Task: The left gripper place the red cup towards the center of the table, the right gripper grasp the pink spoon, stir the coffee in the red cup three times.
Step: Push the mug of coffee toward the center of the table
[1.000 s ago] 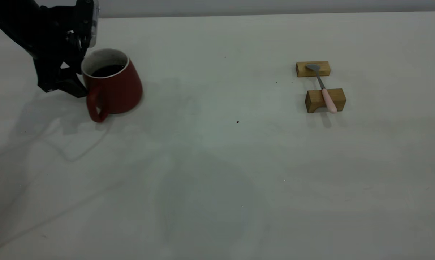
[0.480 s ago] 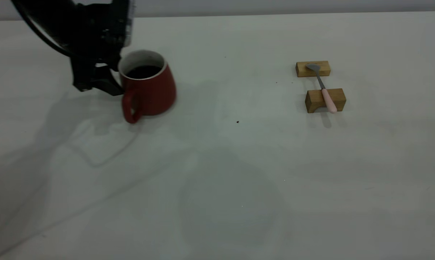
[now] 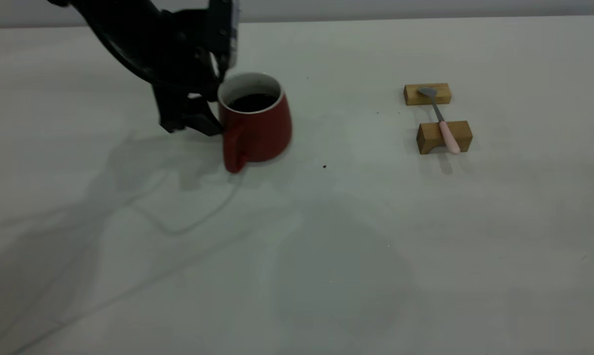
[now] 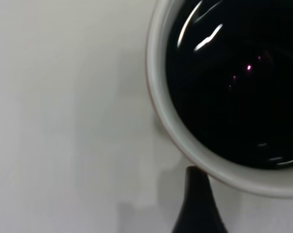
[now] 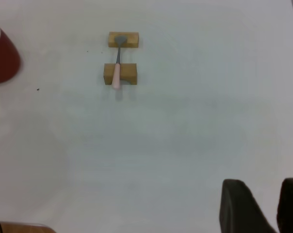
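Observation:
The red cup [image 3: 262,130] stands left of the table's [image 3: 326,246] middle, its handle toward the camera and dark coffee [image 3: 252,102] inside. My left gripper [image 3: 217,106] is open against the cup's left rim. In the left wrist view one dark finger [image 4: 197,204] presses the outside of the white rim, and the coffee [image 4: 233,82] fills the upper right of the frame. The pink spoon [image 3: 442,121] lies across two wooden blocks at the right. The right wrist view shows the spoon [image 5: 117,68] far off. My right gripper [image 5: 265,187] hangs well away from it, open with a narrow gap.
Two tan wooden blocks [image 3: 427,93] [image 3: 444,137] carry the spoon, one under the bowl and one under the handle. A small dark speck [image 3: 324,166] lies between cup and blocks. The table's far edge runs along the back.
The left gripper has pushed the red cup steadily to the right, from the far left toward the middle. The spoon and blocks have not moved.

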Robot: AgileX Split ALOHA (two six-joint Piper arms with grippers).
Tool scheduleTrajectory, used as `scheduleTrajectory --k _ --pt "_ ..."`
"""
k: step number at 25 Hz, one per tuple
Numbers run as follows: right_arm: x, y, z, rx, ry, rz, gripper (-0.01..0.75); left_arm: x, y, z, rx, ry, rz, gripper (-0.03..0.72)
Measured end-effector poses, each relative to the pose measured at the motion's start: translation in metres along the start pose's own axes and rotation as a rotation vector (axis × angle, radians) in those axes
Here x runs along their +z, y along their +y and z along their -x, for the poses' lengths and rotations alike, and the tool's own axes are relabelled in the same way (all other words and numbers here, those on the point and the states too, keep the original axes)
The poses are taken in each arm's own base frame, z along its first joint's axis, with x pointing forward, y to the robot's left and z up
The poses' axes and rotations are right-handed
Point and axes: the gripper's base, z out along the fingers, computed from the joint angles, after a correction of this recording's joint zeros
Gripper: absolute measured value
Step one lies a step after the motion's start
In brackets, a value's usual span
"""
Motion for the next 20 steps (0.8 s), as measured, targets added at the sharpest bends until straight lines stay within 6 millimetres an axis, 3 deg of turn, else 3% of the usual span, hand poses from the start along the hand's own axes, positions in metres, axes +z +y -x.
scheduleTrajectory --k 6,14,17,20 --pt "0.0 0.0 0.0 0.0 0.0 0.0 0.238 0.018 -0.011 0.018 0.002 -0.013 -0.014 0.594" --pt "0.0 0.0 0.0 0.0 0.0 0.0 0.238 0.016 -0.014 0.027 0.018 -0.023 -0.014 0.594" --pt "0.0 0.0 0.0 0.0 0.0 0.0 0.238 -0.013 -0.002 0.036 -0.019 -0.053 0.019 0.594" --pt "0.0 0.0 0.0 0.0 0.0 0.0 0.238 -0.065 0.016 0.043 -0.161 -0.108 0.073 0.594"
